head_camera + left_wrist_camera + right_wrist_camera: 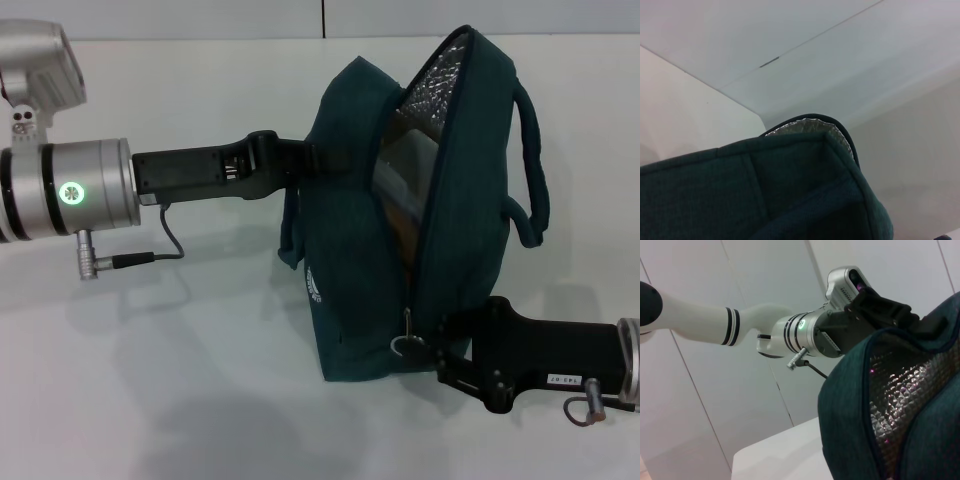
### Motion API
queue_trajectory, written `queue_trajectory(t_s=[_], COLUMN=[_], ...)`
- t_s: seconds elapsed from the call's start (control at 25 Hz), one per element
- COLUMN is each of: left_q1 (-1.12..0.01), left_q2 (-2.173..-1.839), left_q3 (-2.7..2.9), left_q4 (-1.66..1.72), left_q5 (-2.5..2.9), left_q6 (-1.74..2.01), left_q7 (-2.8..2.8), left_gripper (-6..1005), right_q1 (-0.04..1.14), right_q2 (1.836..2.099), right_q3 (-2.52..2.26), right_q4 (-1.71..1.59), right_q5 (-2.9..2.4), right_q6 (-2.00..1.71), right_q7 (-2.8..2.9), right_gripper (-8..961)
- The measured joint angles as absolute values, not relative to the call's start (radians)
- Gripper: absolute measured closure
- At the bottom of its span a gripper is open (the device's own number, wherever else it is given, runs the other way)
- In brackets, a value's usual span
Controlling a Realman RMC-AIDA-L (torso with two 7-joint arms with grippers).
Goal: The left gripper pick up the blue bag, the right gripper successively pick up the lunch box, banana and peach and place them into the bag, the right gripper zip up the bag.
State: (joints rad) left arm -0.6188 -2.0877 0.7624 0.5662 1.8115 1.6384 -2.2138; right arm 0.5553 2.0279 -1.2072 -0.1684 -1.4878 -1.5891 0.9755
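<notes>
The blue bag [360, 290] stands upright, mouth gaping, soft and floppy. The left gripper [300, 160] clamps its upper edge. The right gripper [445, 350], beside the low zip pull [407, 343], may or may not be pinching it; I cannot tell.

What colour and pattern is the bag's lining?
Silver foil lining with a quilted, crinkled pattern; right wrist view shows it best.

Bright even light, soft shadows
</notes>
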Motion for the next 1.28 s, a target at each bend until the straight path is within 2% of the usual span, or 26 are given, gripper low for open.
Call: queue_trajectory(t_s=[0.4, 1.28], left_q1=[-0.622, -0.613], left_q2=[-2.088, -2.083], left_q3=[0.762, 0.752], left_q4=[0.566, 0.570], left_q5=[1.811, 1.812], left_q6=[1.644, 1.627], left_q7=[-2.210, -2.193], left_gripper=[962, 963], right_q1=[0.555, 0.441], right_q2=[2.028, 2.017], right_q3=[-1.207, -1.185], right_q4=[-0.169, -0.223], right_q5=[-1.488, -1.382], right_q6=[-1.580, -1.715], right_q7=[0.975, 0.965], right_gripper=[916, 936])
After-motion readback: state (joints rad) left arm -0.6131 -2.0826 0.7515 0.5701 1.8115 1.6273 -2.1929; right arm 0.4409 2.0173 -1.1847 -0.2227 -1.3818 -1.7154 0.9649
